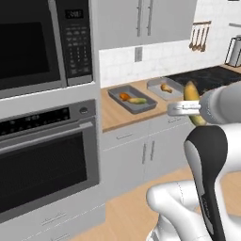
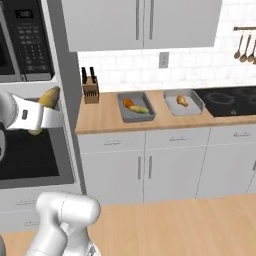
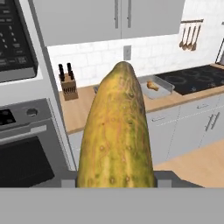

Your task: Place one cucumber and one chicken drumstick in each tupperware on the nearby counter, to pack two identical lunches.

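My gripper is shut on a yellow-green cucumber, held in the air in front of the counter. The same cucumber looms large in the hand view and hides part of the counter behind it. On the counter, the left tupperware holds a chicken drumstick and a second cucumber. In the right tupperware lies one drumstick. From the right base view, the gripper hangs far left of both trays, before the oven.
A wall oven and microwave stand left of the counter. A knife block sits at the counter's left end, and a black cooktop lies right of the trays. Utensils hang on the wall.
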